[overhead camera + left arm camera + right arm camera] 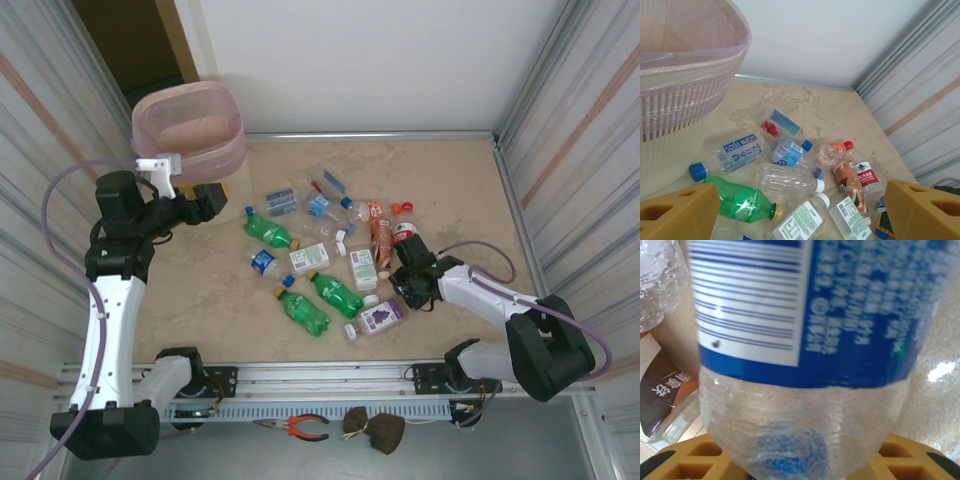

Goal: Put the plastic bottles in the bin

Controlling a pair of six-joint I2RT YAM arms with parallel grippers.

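Your right gripper (411, 273) sits at the right edge of the scattered bottles (318, 262), low on the table. A clear water bottle (805, 315) with a blue label lies between its yellow pads (675, 462). The bottle's long axis runs straight away from the wrist, so the jaws stand across its body, not its ends. They bracket it closely on both sides, but you cannot tell from here whether they press it yet.

The bin (238, 140) stands at the far left corner, well apart from that arm, with the whole pile in between. Your left gripper (214, 201) hangs just beside the bin, jaws spread wide and holding nothing. So the right arm is the one at the bottle and faces the long carry; judge that the move after the grip crosses leftward over the pile.
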